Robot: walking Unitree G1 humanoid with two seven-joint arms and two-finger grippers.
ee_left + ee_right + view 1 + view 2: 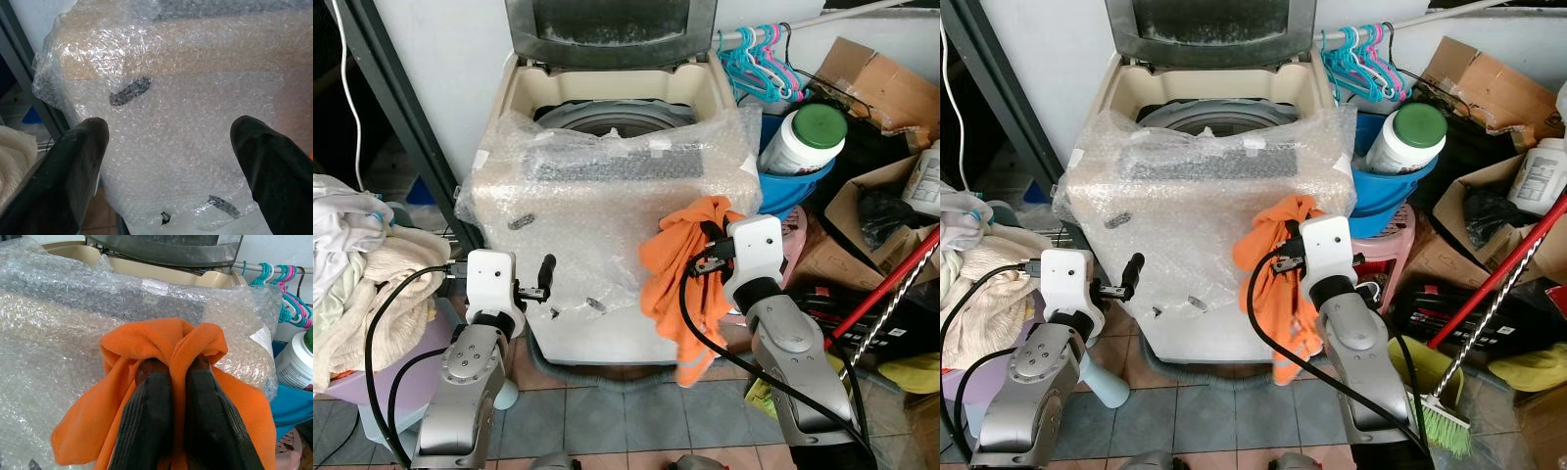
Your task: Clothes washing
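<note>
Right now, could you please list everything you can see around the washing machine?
washing machine: one, beige, lid up, front wrapped in bubble wrap, straight ahead
orange cloth: one, hanging against the machine's front
clothes pile: one, white and cream, left
hangers: several, teal and pink, on a rail, upper right
white jar: one, green lid, in the blue tub
cardboard boxes: several, brown, right
left gripper: jaws open, holding nothing
right gripper: jaws pinching the orange cloth

Both eye views look fwd and down from the head, sharing the washing machine (pixel 607 245). Each wrist cam looks along its jaws, close to the machine's bubble-wrapped front.
</note>
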